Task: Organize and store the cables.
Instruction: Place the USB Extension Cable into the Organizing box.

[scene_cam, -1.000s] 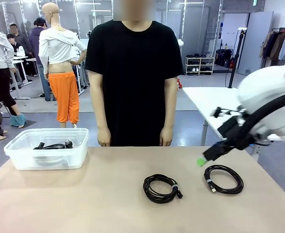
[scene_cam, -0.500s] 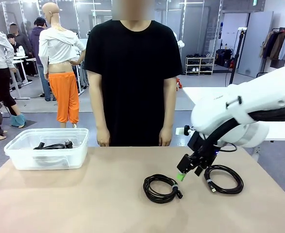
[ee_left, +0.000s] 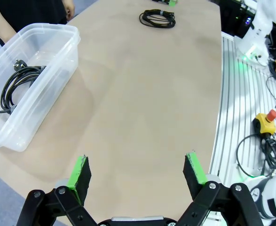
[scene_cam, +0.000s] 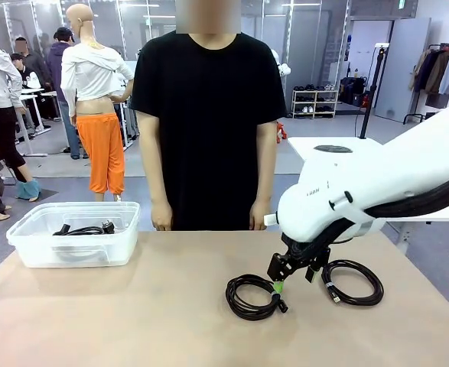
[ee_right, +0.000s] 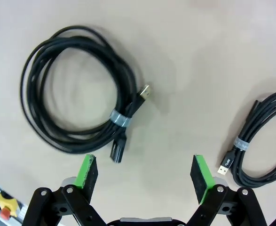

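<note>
- We see our right gripper spread wide and holding nothing, close over the tied cable coil at mid-table.
- A second coil lies near it.
- Our left gripper is also spread and empty, over the bare table.
- A third cable lies in the clear bin.

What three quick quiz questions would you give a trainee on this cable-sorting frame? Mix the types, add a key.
1. True or false: the right gripper is shut on a coiled black cable.
2. How many coiled black cables lie on the bare tan table? A one; B two; C three.
3. Fill in: one more coiled black cable lies inside the ____.
Key: 1 false, its jaws stand open above the table, holding nothing. 2 B, the middle tied coil and the right tied coil. 3 clear plastic bin.
</note>
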Available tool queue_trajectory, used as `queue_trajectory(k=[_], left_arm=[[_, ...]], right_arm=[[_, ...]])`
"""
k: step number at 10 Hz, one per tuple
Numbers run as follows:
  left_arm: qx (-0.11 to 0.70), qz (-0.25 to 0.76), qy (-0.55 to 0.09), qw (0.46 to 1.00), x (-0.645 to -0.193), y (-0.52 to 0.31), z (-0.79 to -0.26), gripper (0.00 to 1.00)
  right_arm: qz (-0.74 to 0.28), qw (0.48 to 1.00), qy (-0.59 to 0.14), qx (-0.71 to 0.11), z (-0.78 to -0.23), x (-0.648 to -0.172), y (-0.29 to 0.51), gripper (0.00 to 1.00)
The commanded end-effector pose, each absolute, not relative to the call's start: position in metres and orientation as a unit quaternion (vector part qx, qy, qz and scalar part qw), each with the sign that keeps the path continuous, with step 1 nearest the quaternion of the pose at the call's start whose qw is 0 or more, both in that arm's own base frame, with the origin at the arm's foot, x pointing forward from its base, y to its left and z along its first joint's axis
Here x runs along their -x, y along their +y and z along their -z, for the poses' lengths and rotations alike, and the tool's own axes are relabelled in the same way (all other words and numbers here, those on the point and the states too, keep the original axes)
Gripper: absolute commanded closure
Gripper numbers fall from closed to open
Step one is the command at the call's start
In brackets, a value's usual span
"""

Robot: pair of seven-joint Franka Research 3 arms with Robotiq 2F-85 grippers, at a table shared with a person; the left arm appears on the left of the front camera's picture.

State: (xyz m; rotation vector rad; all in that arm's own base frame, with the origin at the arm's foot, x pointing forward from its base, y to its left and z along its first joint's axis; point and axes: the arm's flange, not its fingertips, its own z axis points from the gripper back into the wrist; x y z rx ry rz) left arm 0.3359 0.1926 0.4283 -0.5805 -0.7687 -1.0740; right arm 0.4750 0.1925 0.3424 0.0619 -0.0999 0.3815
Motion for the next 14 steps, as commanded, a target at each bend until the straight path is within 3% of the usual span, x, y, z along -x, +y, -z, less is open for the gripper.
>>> queue_trajectory(k=[1, 10, 13, 14], left_arm=[[0.267, 0.495, -0.354, 0.748, -0.335, 0.194, -0.429, 0.0], [0.267, 0.495, -0.354, 0.748, -0.335, 0.194, -0.429, 0.0], [0.267, 0.495, -0.354, 0.748, -0.335, 0.194, -0.429, 0.0], [0.267, 0.495, -0.354, 0.748, -0.335, 0.194, -0.429, 0.0]], right_arm=[[-0.154, 0.986, -0.067, -0.01, -0.33, -0.484, 0.213, 0.0], [-0.143, 0.988, -0.055, 0.012, -0.311, -0.49, 0.237, 0.0], [-0.157, 0.987, -0.043, 0.011, -0.306, -0.489, 0.237, 0.94], [-0.157, 0.987, -0.037, 0.011, -0.304, -0.489, 0.236, 1.0]])
